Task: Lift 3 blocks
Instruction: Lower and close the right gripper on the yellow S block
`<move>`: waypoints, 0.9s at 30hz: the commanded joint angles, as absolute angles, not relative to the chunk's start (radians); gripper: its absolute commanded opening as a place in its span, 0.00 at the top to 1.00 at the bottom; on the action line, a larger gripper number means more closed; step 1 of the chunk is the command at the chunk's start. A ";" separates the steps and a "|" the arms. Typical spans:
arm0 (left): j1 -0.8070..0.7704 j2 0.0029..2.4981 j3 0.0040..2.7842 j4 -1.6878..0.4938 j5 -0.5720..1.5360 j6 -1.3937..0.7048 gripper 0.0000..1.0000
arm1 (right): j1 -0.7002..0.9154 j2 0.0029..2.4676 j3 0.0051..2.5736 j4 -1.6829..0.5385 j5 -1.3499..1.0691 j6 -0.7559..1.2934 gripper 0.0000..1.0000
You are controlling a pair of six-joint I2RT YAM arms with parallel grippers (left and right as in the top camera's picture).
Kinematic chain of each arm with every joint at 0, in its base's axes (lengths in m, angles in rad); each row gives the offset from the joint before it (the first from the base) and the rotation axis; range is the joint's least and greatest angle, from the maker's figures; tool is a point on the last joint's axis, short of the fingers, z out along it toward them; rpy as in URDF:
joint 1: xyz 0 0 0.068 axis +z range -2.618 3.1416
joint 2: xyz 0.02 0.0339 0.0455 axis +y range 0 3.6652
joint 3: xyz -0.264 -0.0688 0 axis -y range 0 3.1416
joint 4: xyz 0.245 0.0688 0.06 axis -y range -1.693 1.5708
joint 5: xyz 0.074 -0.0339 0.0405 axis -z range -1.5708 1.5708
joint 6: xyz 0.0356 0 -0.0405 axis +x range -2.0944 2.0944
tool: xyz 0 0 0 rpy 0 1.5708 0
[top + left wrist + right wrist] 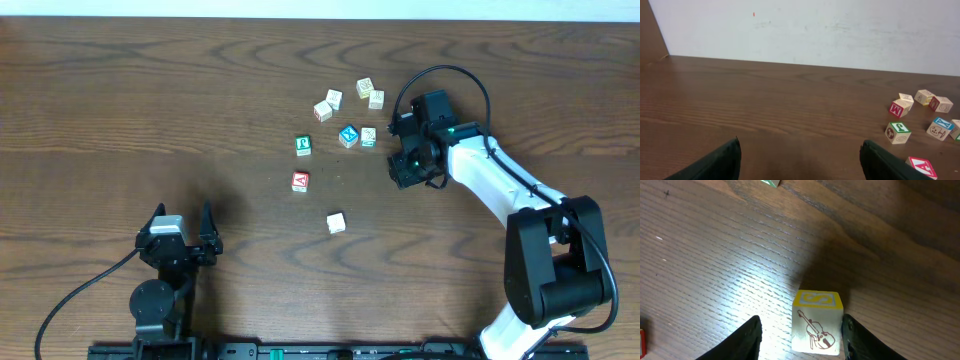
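Cream violin block (817,322), red-faced block (300,181)

table (150,100): dark grained wood, sheen | cream block (336,223): pale matt wood

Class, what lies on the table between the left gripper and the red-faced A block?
Nothing but bare tabletop: the overhead view shows no block between the left gripper and the red-faced A block.

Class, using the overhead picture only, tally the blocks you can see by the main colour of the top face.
Green block: 1
Red block: 1
Blue block: 1
Pale blocks: 6
Total: 9
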State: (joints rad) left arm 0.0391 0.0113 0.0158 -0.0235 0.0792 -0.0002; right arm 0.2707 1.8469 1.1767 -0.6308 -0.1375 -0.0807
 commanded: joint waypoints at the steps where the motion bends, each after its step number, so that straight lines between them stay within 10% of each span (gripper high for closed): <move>1: 0.040 0.011 0.004 -0.064 0.094 -0.002 0.23 | 0.279 1.859 1.169 -0.628 -0.143 -0.083 0.48; 16: 0.040 0.011 0.004 -0.064 0.094 -0.002 0.23 | 0.279 1.883 1.168 -0.613 -0.131 -0.083 0.48; 27: 0.040 0.011 0.004 -0.064 0.094 -0.002 0.24 | 0.279 1.931 1.169 -0.598 -0.128 -0.083 0.68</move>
